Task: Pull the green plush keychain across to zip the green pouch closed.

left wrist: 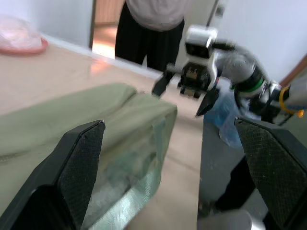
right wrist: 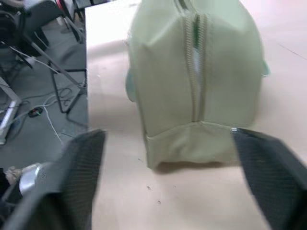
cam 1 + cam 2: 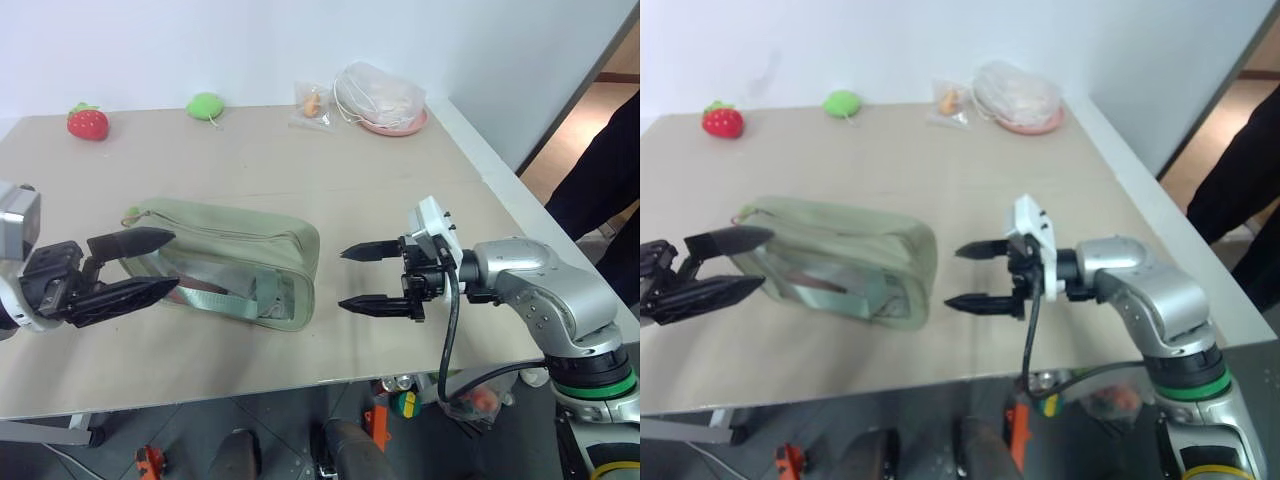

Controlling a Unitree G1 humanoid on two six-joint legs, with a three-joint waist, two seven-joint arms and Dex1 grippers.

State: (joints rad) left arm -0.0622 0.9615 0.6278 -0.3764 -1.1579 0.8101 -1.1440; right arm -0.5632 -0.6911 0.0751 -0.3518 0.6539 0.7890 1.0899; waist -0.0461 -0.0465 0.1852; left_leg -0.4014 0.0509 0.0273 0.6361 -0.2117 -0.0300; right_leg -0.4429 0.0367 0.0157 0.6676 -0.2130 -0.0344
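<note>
Currently right end effector point(image 3: 352, 277) is wide open, nothing in it, hanging just off the pouch's right end w/ a clear gap between fingertips and fabric. Left end effector point(image 3: 150, 265) is also spread wide and empty, fingers either side of the pouch's left end; can't tell if it's touching the fabric.

Green pouch point(image 3: 240, 255) lies on its side near the front edge of the worktop point(image 3: 330, 170), between the two end effectors. In the right wrist view the zipper point(image 2: 195, 57) runs along the top seam and looks open at the end facing that cam. Green plush keychain isn't identifiable in any view, so the puller position is unconfirmed.

Judgement: zip is still open at the right end, and both end effectors are free of the pouch. Left to do: grip the pouch and pull the zip closed.

Further out: strawberry plush point(image 3: 87, 121) and round green plush point(image 3: 206, 105) at the back edge, bagged items by a pink plate point(image 3: 385, 95) back right. A person point(image 3: 600, 175) stands off to the right.
</note>
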